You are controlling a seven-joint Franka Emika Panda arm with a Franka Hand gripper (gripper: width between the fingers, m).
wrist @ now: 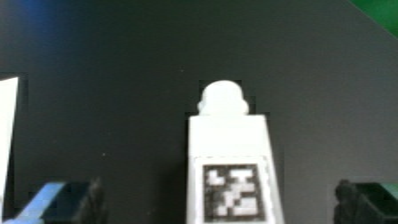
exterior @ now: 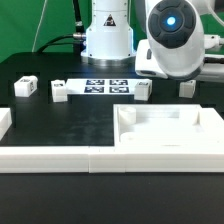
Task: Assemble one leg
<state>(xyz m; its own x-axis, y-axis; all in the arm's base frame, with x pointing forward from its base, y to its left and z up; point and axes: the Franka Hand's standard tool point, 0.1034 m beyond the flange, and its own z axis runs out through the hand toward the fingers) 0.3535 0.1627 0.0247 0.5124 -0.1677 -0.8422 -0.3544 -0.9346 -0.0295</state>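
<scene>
In the wrist view a leg [wrist: 228, 150] lies on the black table. It is a small white block with a black-and-white tag on its upper face and a round peg [wrist: 222, 98] at its far end. My gripper [wrist: 214, 202] is open. Its two dark fingertips [wrist: 63, 200] stand on either side of the leg with clear gaps and do not touch it. In the exterior view, two legs [exterior: 143, 90] [exterior: 186, 88] sit under the arm's white hand [exterior: 165, 55], which hides the fingers. Two more legs [exterior: 25, 87] [exterior: 58, 92] stand at the left.
The large white tray piece [exterior: 190, 140] with raised rims lies at the front right. Long white border bars [exterior: 60, 157] run along the front, and one stands at the left edge [exterior: 5, 125]. The marker board [exterior: 105, 86] lies before the arm's base. A white edge [wrist: 7, 120] shows in the wrist view.
</scene>
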